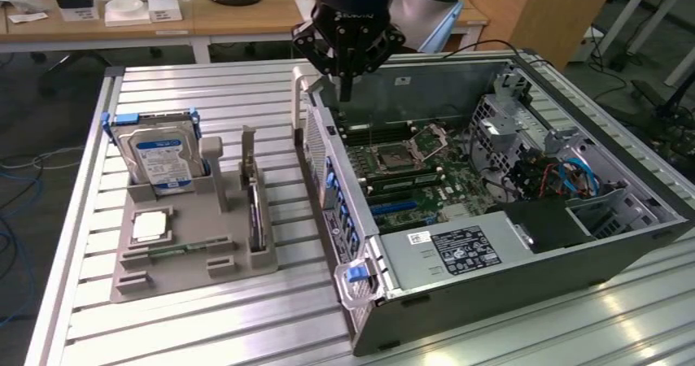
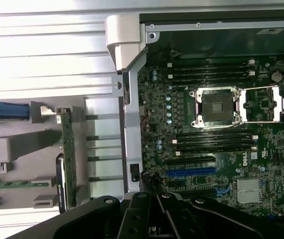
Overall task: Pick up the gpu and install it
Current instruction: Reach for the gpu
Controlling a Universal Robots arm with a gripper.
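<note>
The gpu (image 1: 256, 215) stands on edge in a slot of the grey holder tray (image 1: 185, 281), its silver bracket (image 1: 247, 150) pointing up. In the wrist view the gpu (image 2: 67, 159) appears edge-on as a thin green and black strip. My gripper (image 1: 345, 92) hangs above the back rim of the open computer case (image 1: 489, 260), well away from the gpu, in the exterior view's upper middle. Its fingers (image 2: 149, 211) are pressed together with nothing between them. The motherboard (image 2: 207, 139), with a blue card slot (image 2: 191, 173), lies open inside the case.
A silver hard drive (image 1: 163, 159) in a blue frame stands at the holder's far end. A processor chip (image 1: 149, 226) and a green memory stick (image 1: 179, 248) lie in the tray. The power supply (image 1: 456, 252) and cables (image 1: 565, 175) fill the case's near and right side. Desks stand behind.
</note>
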